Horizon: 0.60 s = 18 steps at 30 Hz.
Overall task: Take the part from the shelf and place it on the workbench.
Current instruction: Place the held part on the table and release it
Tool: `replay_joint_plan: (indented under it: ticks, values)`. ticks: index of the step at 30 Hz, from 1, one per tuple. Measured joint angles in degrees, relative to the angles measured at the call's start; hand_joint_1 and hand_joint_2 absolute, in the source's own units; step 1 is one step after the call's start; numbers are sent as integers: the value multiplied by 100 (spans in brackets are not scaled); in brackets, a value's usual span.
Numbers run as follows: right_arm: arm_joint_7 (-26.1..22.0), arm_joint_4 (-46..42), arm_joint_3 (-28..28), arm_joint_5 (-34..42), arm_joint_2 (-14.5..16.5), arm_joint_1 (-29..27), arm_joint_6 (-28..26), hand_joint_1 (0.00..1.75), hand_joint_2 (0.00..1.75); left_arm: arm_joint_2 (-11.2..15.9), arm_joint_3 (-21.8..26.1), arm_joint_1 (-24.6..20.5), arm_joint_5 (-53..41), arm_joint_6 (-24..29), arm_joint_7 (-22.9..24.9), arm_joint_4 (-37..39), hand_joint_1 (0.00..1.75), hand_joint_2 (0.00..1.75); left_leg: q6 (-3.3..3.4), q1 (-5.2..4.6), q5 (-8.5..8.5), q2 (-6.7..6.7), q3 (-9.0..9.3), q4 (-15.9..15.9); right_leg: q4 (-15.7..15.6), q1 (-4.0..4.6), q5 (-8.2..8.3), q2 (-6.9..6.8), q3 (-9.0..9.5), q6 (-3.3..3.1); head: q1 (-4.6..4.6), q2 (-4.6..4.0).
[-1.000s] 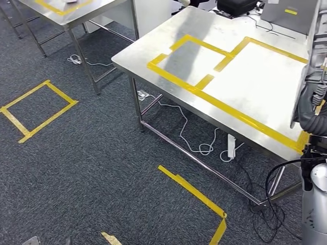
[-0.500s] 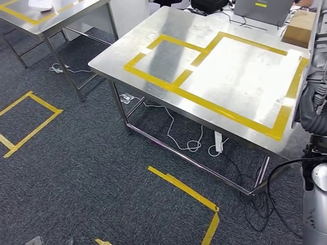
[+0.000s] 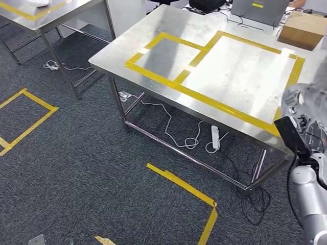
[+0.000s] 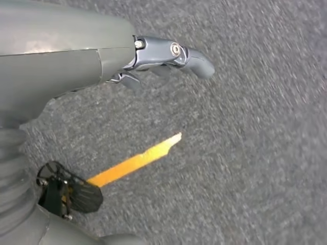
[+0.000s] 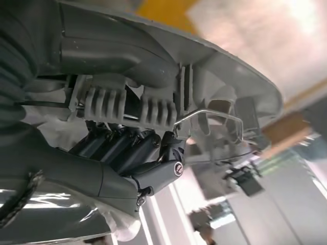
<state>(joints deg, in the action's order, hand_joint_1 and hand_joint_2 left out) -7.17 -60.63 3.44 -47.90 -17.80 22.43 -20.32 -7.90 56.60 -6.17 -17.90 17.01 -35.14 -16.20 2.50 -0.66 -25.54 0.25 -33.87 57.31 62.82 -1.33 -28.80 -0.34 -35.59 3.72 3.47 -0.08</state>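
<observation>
The steel workbench, marked with yellow tape rectangles, stands ahead and to the right. At the picture's right edge my right hand holds the grey part beside the bench's near right corner; it is blurred there. In the right wrist view the fingers grip the part, a grey moulded plastic piece with ribbed blocks and a thin wire clip. My left hand hangs over dark carpet with its fingers stretched out and nothing in them.
A second steel table stands at the back left. A cardboard box and a grey case sit on the bench's far side. Cables and a power strip lie under it. Yellow tape marks the carpet.
The camera has swung, so the bench sits more to the left and in fuller view. My right hand with the part has come lower and further into the picture at the right edge.
</observation>
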Motion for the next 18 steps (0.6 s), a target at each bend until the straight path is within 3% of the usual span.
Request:
replay_joint_plan:
  ticks: [2, 6, 8, 10, 11, 12, 13, 16, 18]
  values:
    - [91, 180, 8, -66, -10, -11, 86, 175, 175, 8, -2, -13, -18, 4, -2, 0, 0, 175, -49, -39, -23, 49, -54, 80, -403, 11, 74, -25, 223, -56, 8, 1]
    - [96, 385, -20, -290, -24, -19, 188, 175, 175, 7, -4, -49, -53, 32, -3, 0, 0, 175, -123, -54, -128, 86, -118, 240, -406, -2, 55, 25, 214, -210, 8, -1]
    - [63, 458, -41, -371, -33, 2, 196, 175, 175, 3, -7, -52, -75, 41, -2, 0, 0, 175, -195, -26, -425, 51, -306, 714, -410, -11, 57, 22, 225, -270, -1, -1]
    - [3, 513, -73, -413, -36, 8, 197, 175, 175, 4, -8, -41, -84, 50, 2, 0, 0, 175, -235, -4, -761, 40, -629, 1468, -409, -3, 56, 26, 225, -300, -6, -1]
    - [-22, 535, -90, -420, -36, 8, 198, 175, 175, 3, -8, -36, -86, 52, 6, 0, 0, 175, -234, 2, -824, 39, -740, 1718, -409, 3, 55, 34, 227, -303, -7, 0]
    - [-40, 554, -103, -425, -36, 8, 199, 175, 175, 1, -8, -33, -89, 54, 9, 0, 0, 175, -221, 3, -784, 37, -770, 1779, -409, 11, 55, 44, 230, -305, -7, -1]
    - [-49, 568, -111, -427, -36, 9, 200, 175, 175, -1, -8, -34, -92, 54, 11, 0, 0, 175, -194, 1, -637, 31, -696, 1609, -409, 19, 54, 55, 235, -305, -6, -1]
    - [-55, 593, -130, -427, -36, 15, 200, 175, 175, 5, -8, -38, -95, 54, 12, 0, 0, 175, -64, -33, -120, -30, -195, 517, -410, 42, 54, 85, 243, -300, -1, -1]
    - [-55, 613, -145, -428, -36, 12, 200, 175, 175, 12, -8, -41, -96, 55, 12, 0, 0, 175, -18, -56, -75, -57, -56, 197, -418, 47, 65, 95, 223, -274, 1, 0]
